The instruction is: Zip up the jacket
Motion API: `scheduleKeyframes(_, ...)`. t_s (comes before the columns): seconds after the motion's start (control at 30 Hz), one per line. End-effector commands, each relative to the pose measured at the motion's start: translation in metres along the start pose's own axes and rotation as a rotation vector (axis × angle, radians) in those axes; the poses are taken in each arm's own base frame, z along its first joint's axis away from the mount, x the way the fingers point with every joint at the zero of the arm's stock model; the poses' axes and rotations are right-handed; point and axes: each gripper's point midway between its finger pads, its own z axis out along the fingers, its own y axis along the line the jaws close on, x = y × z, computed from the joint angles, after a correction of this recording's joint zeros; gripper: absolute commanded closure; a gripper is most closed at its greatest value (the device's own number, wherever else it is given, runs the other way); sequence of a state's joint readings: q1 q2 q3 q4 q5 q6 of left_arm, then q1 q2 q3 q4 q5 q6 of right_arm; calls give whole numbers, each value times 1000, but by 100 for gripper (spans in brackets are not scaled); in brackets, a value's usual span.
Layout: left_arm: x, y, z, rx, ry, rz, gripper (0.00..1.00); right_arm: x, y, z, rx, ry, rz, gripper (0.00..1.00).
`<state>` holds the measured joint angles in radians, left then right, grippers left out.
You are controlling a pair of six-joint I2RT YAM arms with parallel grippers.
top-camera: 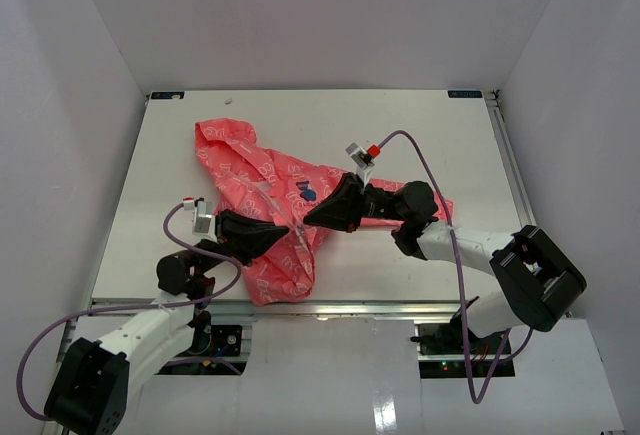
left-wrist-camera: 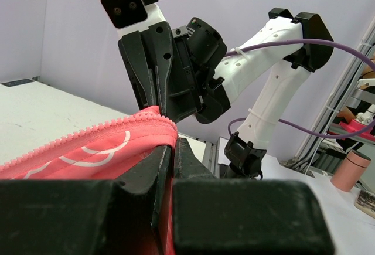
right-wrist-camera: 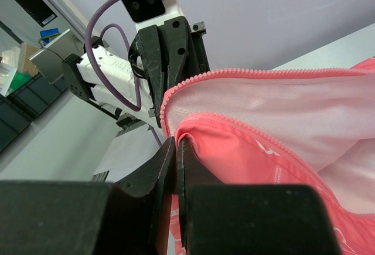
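Plain pale walls (top-camera: 320,15) are boxing in a white worktop (top-camera: 420,125). From the top view I am seeing the jacket (top-camera: 250,170) lying crumpled left of centre. Its hood (top-camera: 222,135) is pointing to the far left corner, its hem is lying toward the near edge, and one sleeve is trailing right under the right arm. The left claw (top-camera: 288,234) is reaching in from the near left and the right claw (top-camera: 310,218) from the right. They are meeting almost tip to tip over the jacket's front opening, just on the near side of the dark-blue chest logo (top-camera: 308,193).

Through the left wrist camera, I am watching the left claw's fingers (left-wrist-camera: 155,164) pressing together on a fold of pink fabric. A row of zip teeth (left-wrist-camera: 70,135) is running off to the left along its top edge. The right claw is hanging just beyond, pointing down onto that same fold.

Through the right wrist camera, the right claw's fingers (right-wrist-camera: 161,164) are clamping together on the toothed edge. Paler lining (right-wrist-camera: 275,108) is billowing behind it, and the left claw is standing just behind the fabric.

I am judging that the zip line is running from the claws away toward the hood, so the closing pull has to go that way. Neither arm is nearer, since both are already on the fabric. I am not finding the slider in any view.
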<state>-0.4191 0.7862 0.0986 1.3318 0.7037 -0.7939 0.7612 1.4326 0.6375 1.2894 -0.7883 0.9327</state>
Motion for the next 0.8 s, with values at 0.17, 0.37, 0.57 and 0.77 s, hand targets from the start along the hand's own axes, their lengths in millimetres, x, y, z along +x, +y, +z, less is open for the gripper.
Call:
scheduleKeyframes(0.17,-43,-33,6,147,-170,182,100,-56,95,-9,-337,-252,-467,92)
scheduleKeyframes(0.37,-44,-33,6,148,-178,183,100,-56,94,-8,-336,-252,-466,92)
scheduleKeyframes(0.57,-47,-39,4,156,-186,193,100,-53,90,-7,-327,-251,-460,92)
scheduleKeyframes(0.77,-51,-42,3,156,-193,212,100,-53,87,-7,-320,-254,-458,92)
